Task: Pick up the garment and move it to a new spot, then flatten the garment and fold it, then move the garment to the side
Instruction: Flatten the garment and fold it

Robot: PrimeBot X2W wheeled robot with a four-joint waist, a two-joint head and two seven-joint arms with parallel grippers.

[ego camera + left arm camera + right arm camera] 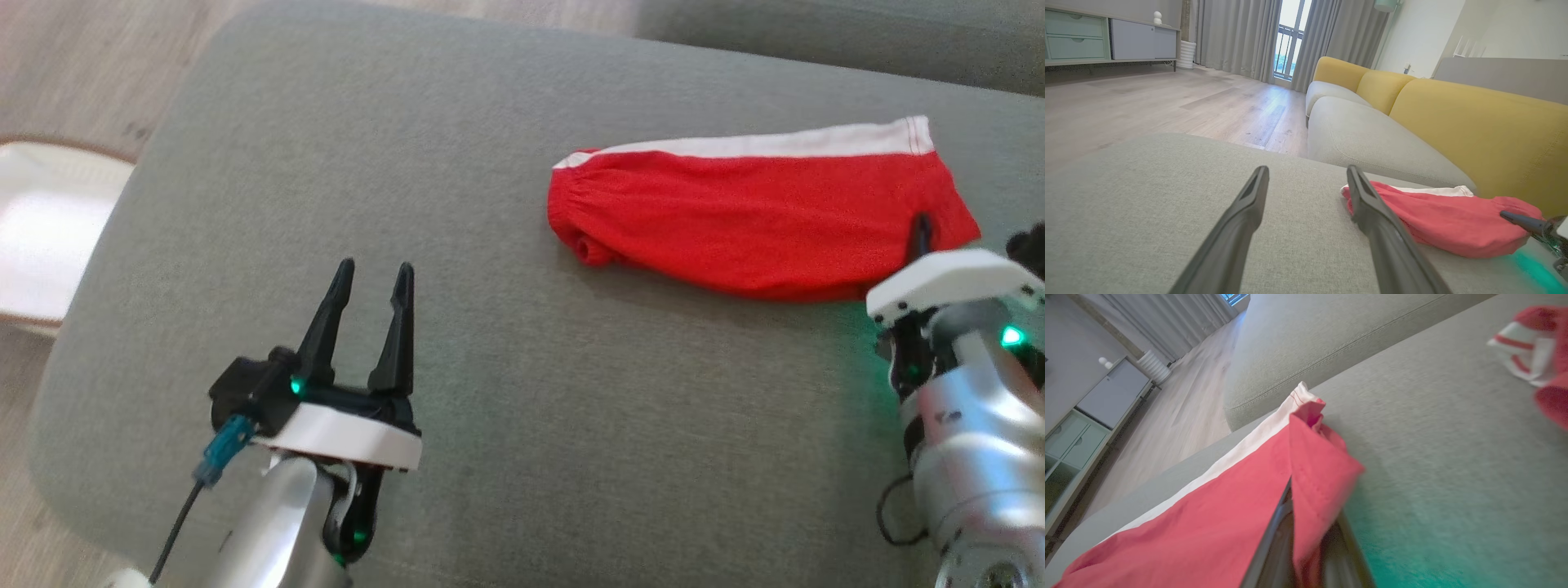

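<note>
Right fingers pinch garment at right end — left fingers spread; long axis left-right.

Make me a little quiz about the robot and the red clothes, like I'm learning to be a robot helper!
1. True or false: the left pincer is open and holds nothing.
2. Pick one: what colour is the band along the far edge of the red garment? A white, B blue, C yellow.
3. Fill the gap: the ___ pincer is shut on one end of the garment, which lies on the grey cushion.

Key
1. True.
2. A.
3. Right: the right pincer pinches the cloth.
</note>
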